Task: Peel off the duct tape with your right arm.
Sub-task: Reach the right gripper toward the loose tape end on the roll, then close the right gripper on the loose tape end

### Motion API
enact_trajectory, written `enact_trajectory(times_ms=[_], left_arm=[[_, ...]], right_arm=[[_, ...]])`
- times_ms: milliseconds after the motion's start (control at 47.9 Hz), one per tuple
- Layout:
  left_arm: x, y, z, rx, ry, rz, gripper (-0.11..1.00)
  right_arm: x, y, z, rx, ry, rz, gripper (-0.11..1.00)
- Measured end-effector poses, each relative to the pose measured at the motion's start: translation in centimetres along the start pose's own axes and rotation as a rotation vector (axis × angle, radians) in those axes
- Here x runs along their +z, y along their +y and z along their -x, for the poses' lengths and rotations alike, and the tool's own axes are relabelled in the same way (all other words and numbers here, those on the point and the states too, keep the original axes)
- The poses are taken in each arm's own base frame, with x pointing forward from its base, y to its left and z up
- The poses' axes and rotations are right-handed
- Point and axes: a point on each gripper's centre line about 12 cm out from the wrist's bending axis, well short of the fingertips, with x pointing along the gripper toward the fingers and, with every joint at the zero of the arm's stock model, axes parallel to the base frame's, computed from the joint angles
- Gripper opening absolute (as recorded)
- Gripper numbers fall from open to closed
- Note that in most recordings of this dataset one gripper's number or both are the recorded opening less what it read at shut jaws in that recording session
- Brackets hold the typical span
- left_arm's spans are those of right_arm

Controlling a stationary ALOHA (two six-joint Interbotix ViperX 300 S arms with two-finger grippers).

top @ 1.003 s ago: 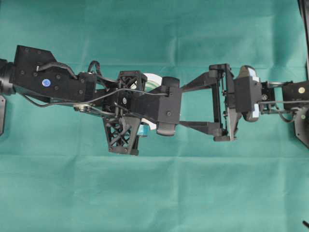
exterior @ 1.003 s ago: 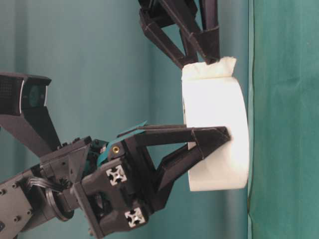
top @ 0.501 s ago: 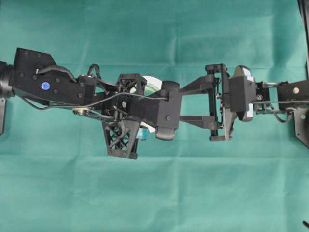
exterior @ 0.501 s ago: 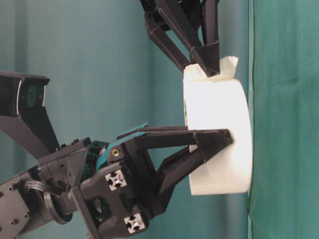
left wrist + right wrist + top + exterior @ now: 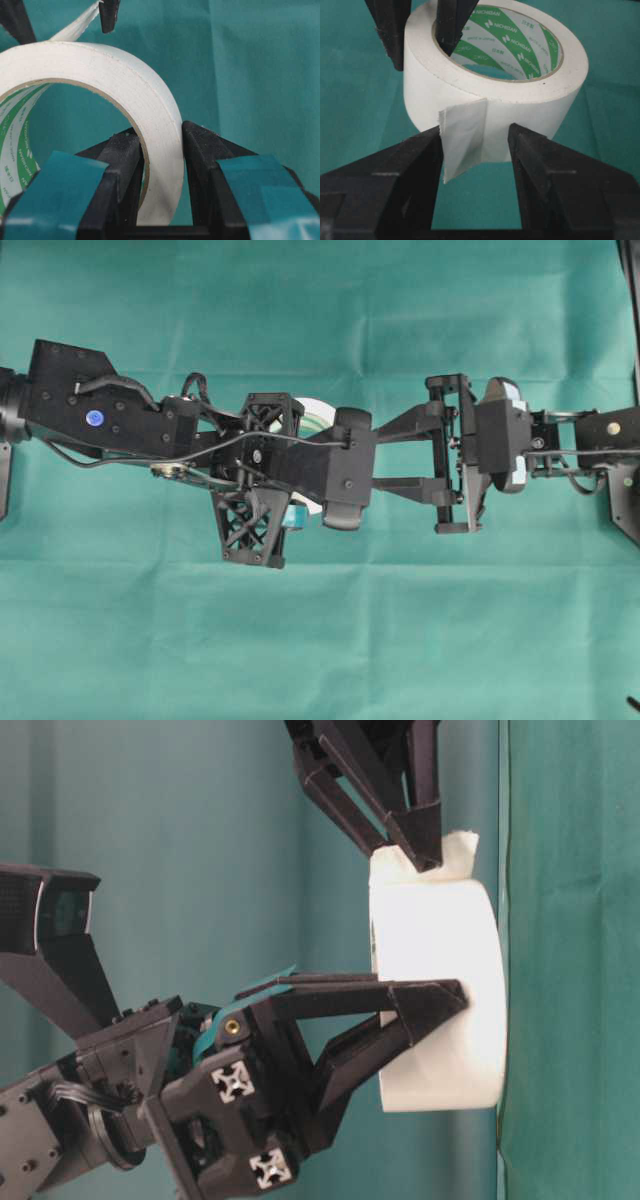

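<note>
The duct tape strip hangs between my right jaws, which stand spread; left jaws pinch the roll's wall.

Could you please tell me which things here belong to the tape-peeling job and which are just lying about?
Belonging to the job: duct tape, its loose strip end, right gripper at that strip, left gripper holding the roll.
Just lying about: green cloth underneath.
</note>
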Motion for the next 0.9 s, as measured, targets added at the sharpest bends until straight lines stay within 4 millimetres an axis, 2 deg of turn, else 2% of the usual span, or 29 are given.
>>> enact_trajectory(times_ms=[209, 459, 898], left_arm=[[0.05, 0.01, 0.03, 0.001, -0.001, 0.000, 0.21], [0.06, -0.12, 0.03, -0.001, -0.002, -0.004, 0.21], [0.00, -0.12, 0.00, -0.001, 0.000, -0.030, 0.21]], right_arm=[[-0.11, 0.00, 0.45, 0.000, -0.002, 0.000, -0.04], [-0.24, -0.26, 0.50, -0.008, 0.003, -0.003, -0.09], [-0.29, -0.59, 0.46, -0.019, 0.004, -0.010, -0.09]])
